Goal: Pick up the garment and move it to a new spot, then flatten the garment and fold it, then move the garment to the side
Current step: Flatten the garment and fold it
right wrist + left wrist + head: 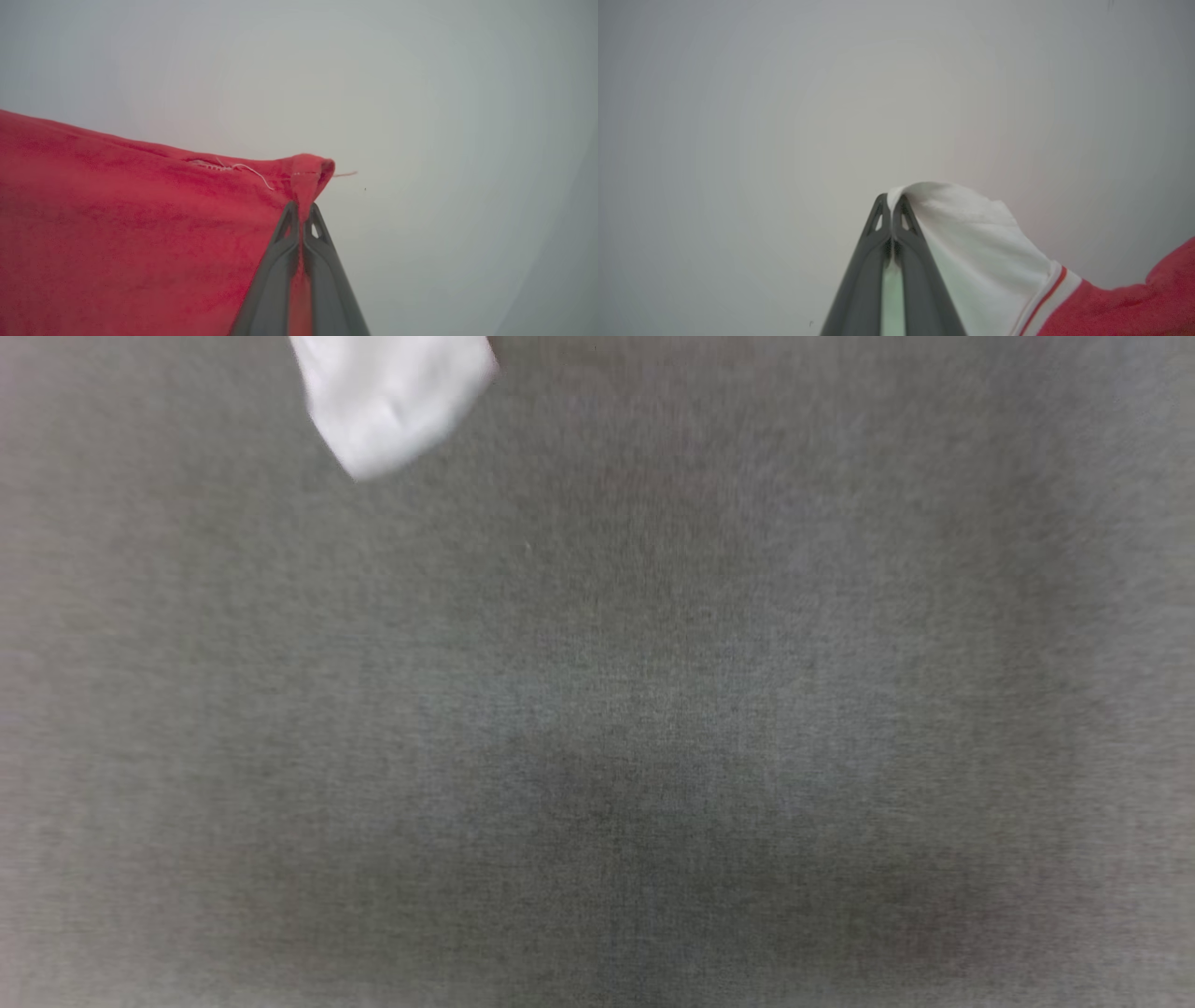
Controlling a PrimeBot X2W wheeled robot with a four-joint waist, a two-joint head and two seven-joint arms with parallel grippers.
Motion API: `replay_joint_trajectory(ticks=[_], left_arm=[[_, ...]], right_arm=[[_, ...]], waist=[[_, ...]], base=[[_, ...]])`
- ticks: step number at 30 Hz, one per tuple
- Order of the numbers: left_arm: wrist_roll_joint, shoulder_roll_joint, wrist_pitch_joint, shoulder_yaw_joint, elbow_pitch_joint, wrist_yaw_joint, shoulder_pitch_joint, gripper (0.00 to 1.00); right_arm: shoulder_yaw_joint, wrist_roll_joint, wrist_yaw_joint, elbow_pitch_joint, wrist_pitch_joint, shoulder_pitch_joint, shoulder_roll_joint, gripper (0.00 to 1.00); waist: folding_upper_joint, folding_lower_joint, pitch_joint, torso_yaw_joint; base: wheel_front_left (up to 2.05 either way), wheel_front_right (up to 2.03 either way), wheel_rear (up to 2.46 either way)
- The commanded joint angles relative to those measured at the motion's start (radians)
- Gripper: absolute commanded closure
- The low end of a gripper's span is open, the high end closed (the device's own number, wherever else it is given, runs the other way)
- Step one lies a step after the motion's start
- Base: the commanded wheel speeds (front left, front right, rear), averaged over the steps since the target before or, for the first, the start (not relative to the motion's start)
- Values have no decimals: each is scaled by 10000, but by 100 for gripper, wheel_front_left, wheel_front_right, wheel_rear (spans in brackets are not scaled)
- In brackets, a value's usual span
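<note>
The garment is a red shirt with white sleeves and red-and-white striped trim. In the left wrist view my left gripper (892, 200) is shut on the edge of a white sleeve (971, 242), and the red body (1125, 308) trails to the lower right. In the right wrist view my right gripper (302, 210) is shut on a folded corner of the red cloth (131, 219), which spreads away to the left with a loose white thread at its hem. In the head view a blurred white piece of the garment (392, 401) shows at the top left.
A plain grey cloth surface (653, 728) lies under the head view. Behind both grippers the wrist views show a pale grey, featureless background (784, 116).
</note>
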Motion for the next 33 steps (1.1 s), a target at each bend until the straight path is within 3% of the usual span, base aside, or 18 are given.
replay_joint_trajectory(ticks=[1, 4, 8, 15, 21, 24, 33], left_arm=[[68, -46, -479, 118, 108, 108, -260, 100], [154, -207, -1247, 264, 241, 65, -534, 100], [262, -257, -1553, 487, 239, -120, -383, 100], [-94, -560, -1283, 165, 1126, -1049, 1365, 100], [-389, -703, -120, -567, 1598, -1416, 3240, 100], [-831, -627, 676, -967, 1137, -1445, 4294, 100], [-2227, 721, 3007, -2006, -876, -1432, 6928, 100]], right_arm=[[-228, -298, -17, 92, -529, -204, 112, 100], [-514, -1199, -17, 383, -1302, -381, 190, 100], [-694, -2046, -19, 985, -1523, -463, 251, 100], [-543, -2244, -19, 2717, -1293, 279, 266, 100], [-39, -1572, -19, 3973, -1225, 1253, 406, 100], [325, -974, -19, 4254, -1116, 1858, 515, 100], [1947, 965, -19, 4396, -781, 3564, 608, 100]], waist=[[0, 0, 1203, -52], [0, 0, 1415, 36], [0, 0, 1573, 180], [0, 0, 1288, 466], [0, 0, 600, 584], [0, 0, 139, 640], [0, 0, -1040, 757]], base=[[0, 0, 0], [0, 0, 0], [0, 0, 0], [0, 0, 0], [0, 0, 0], [0, 0, 0], [0, 0, 0]])
